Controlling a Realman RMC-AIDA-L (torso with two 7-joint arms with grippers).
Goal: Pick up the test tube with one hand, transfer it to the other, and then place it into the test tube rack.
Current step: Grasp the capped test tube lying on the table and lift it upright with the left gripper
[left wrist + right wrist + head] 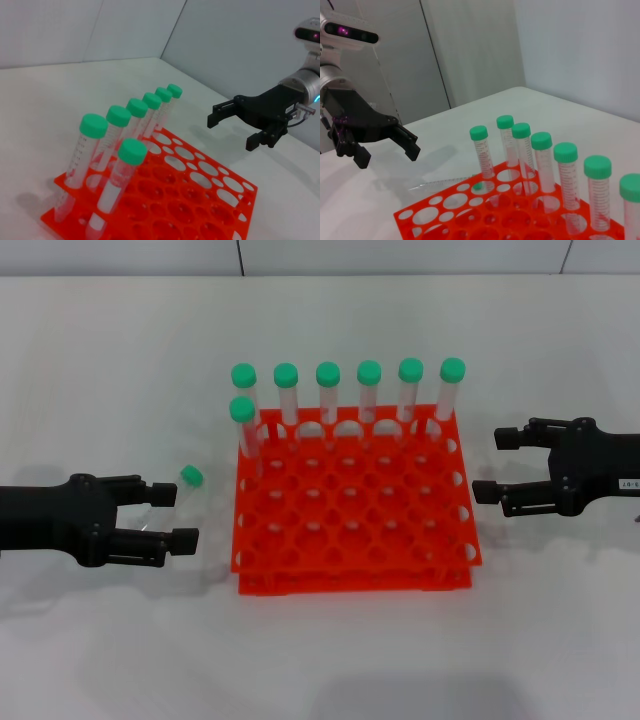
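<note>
White table (330, 660) fills the near part of the head view, bare at the front edge. Next back, the orange-red test tube rack (355, 570) sits mid-table, two tiers, grid of round holes, most of them open. Left of it, the left gripper (175, 517) hangs low over the table, black, no label, fingers spread wide with nothing between the tips. The test tube (170, 502) lies flat on the table just beside the rack's left edge, green cap (192, 476) pointing away from the robot and toward the rack; its clear body seems to run back between the left gripper's fingers, hard to see against the white surface, and contact cannot be told. In the right wrist view the same tube (445, 183) shows as a faint clear rod lying next to the rack corner, with the left gripper (387, 150) above and behind it. Right of the rack, the right gripper (495, 466) sits level with the rack's far half, black with a small white label (630, 482), fingers also spread wide and empty, the nearer fingertip close beside the rack's right edge; the left wrist view shows it (232, 132) open above the table. Farther back, seven green-capped tubes (369, 390) stand upright in the rack: six in the rear row, one in the second row at the left end. Grey wall (400, 255) behind the table.
</note>
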